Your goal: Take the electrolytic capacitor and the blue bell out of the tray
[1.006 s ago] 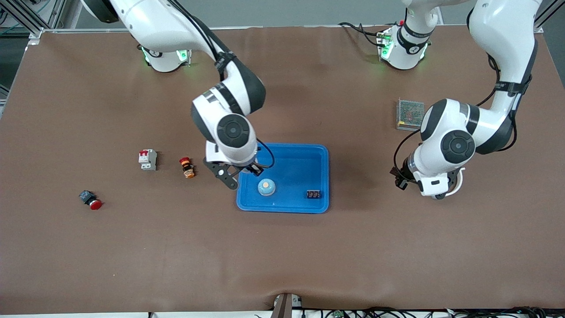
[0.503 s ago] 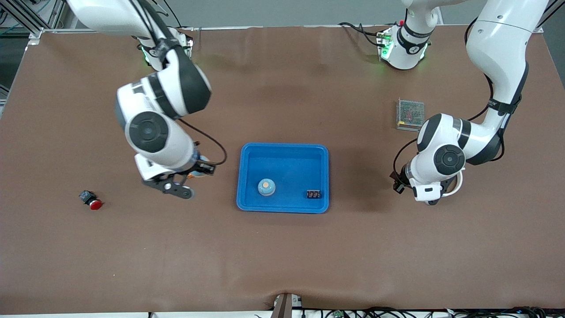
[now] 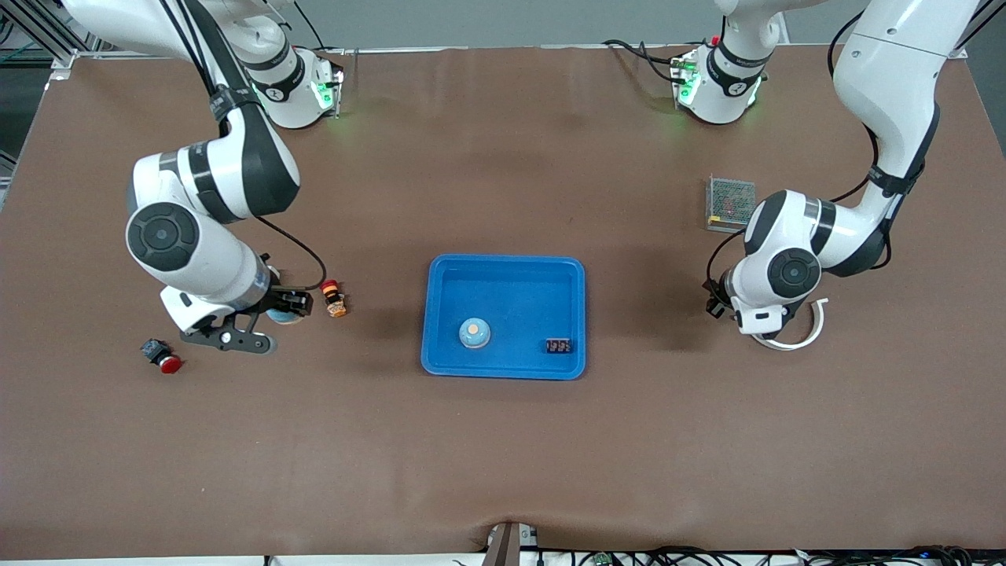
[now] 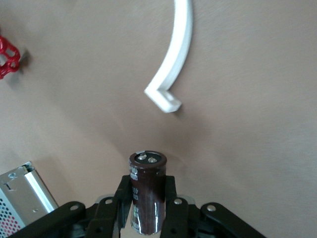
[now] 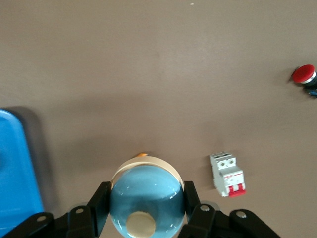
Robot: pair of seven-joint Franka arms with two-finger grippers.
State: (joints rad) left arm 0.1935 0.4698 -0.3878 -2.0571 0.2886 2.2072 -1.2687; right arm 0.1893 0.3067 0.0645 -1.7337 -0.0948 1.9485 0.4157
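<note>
Wrist views show the left hand (image 4: 147,218) pinching the capacitor (image 4: 147,191), the right hand (image 5: 146,210) pinching the bell (image 5: 146,201).

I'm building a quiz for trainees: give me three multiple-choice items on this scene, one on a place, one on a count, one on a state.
1. The black display lies: A in the blue tray; B beside the red button; C on the metal box.
2. Things in the tray: A one; B two; C four.
3. The left gripper is: A open; B shut on a capacitor; C shut on a bell.
A: it sits inside the tray. B: bell and display. B: its fingers clamp the capacitor.
</note>
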